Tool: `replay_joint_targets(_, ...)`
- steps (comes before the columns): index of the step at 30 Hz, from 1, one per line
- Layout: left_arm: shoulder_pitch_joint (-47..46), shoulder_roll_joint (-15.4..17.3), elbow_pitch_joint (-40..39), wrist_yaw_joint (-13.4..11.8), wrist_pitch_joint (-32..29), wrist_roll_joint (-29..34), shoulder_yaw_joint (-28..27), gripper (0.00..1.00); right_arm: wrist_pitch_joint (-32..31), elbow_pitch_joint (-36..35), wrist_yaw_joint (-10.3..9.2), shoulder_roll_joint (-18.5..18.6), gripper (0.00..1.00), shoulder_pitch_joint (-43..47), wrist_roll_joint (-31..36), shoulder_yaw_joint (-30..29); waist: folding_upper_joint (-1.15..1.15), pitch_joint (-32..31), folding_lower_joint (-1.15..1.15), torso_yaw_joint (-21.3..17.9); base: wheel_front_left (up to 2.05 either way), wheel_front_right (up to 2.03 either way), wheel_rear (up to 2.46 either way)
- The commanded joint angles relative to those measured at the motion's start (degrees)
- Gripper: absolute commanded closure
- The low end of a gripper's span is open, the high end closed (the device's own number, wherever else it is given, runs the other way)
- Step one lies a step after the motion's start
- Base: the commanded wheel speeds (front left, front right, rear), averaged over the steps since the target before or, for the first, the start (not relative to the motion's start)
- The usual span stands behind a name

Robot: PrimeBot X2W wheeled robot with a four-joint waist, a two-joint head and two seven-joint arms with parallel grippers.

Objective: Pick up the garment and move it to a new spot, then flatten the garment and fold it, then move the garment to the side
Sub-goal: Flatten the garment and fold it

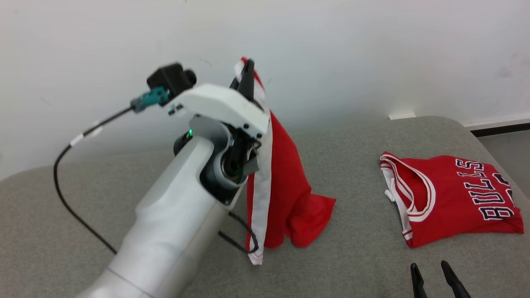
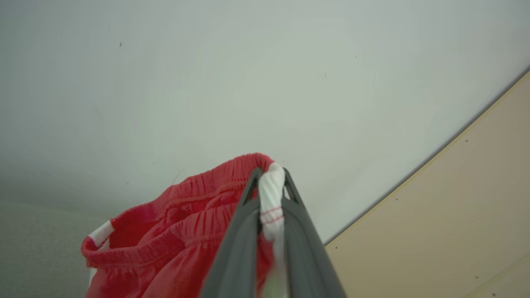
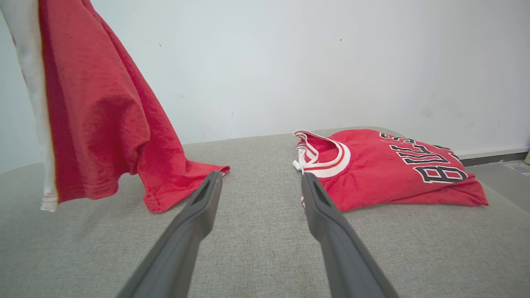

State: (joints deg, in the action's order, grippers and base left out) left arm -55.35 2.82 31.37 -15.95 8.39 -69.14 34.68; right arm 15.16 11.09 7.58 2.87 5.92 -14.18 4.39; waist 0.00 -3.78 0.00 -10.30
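The garment [image 1: 285, 182] is a pair of red shorts with a white side stripe. It hangs from my raised left gripper [image 1: 247, 68], which is shut on its elastic waistband [image 2: 271, 186]. The lower hem of the shorts [image 3: 174, 182] still rests on the grey cushion. At the lower right my right gripper [image 1: 434, 270] hovers low over the cushion, open with nothing between its fingers [image 3: 260, 180]. In the right wrist view the hanging shorts are to its left.
A folded red jersey [image 1: 451, 194] lettered BULLS lies on the right of the grey cushioned surface [image 1: 352, 265], also seen ahead and right of my right gripper as the jersey [image 3: 393, 169]. A white wall [image 1: 372, 49] stands behind. A black cable [image 1: 66, 194] loops off my left arm.
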Motion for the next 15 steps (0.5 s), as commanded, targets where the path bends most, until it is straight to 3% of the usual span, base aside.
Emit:
replay_joint_targets(1,2.7,0.65,0.55,-0.02,1.95,0.8,-0.01,1.0,-0.05,0.01,-0.18,0.09,0.0,0.21,-0.54,-0.31,0.0,0.26,0.0,0.59,0.0,0.0,0.0)
replay_joint_targets(5,12.37,3.83,2.04,0.4,5.51,1.01,-2.22,1.0,-0.05,-0.09,-0.18,0.07,0.0,1.0,-0.67,-0.57,0.0,0.65,0.0,1.53,0.0,0.0,0.0)
replay_joint_targets(10,23.89,9.1,2.81,-0.33,6.78,7.05,-8.0,1.0,-0.05,-0.07,-0.18,0.1,0.0,1.36,0.42,-1.15,0.0,1.61,0.0,3.55,0.0,0.0,0.0)
replay_joint_targets(15,34.26,8.5,3.93,0.18,6.76,16.32,-15.41,1.0,-0.05,0.34,-0.17,0.07,0.0,0.65,1.31,-0.8,0.0,2.67,0.0,6.62,0.0,0.0,0.0)
